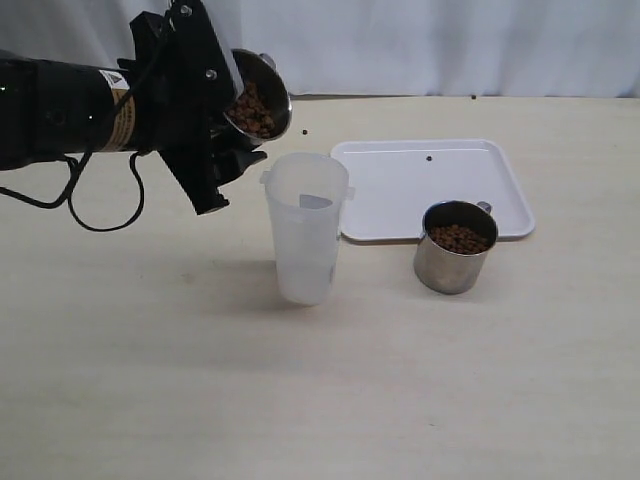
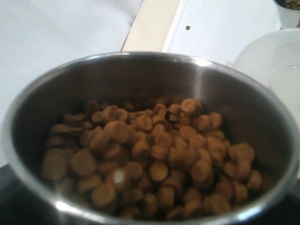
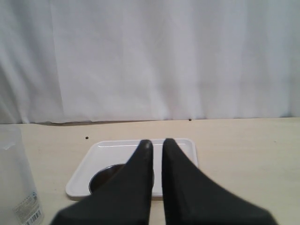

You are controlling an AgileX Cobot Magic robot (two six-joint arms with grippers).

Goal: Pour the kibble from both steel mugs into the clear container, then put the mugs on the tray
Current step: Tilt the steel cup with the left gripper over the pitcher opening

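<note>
**A:** Where is the kibble?

**B:** Your small, round, dark-brown dry kibble pellets (image 2: 154, 159) sit in 2 places. 1 heap is in a short, shiny stainless-steel cylinder held up in the air, the tilted steel mug (image 1: 265, 85). The other heap is in its twin, the standing steel mug (image 1: 452, 265), upright on the pale desk (image 1: 320, 400).

**A:** What holds the tilted one?

**B:** Your black left tool (image 1: 225, 115) is clamped on it. The mouth is turned toward the tall, translucent frosted plastic container (image 1: 305, 240). The mug hangs above the container's rim and just to the left of it. The pellets are banked toward the lower side of the mouth.

**A:** And the tray?

**B:** The flat white rectangular plastic tray (image 1: 400, 190) lies just behind and to the right of the container, with 1 stray pellet (image 1: 429, 158) on it. The standing steel mug is just beside the tray's near edge. I cannot tell whether they touch.

**A:** My right tool?

**B:** Your right tool (image 3: 157, 143) has its 2 black fingers pressed together on nothing. It points over the tray toward the white curtain (image 3: 150, 56).
</note>
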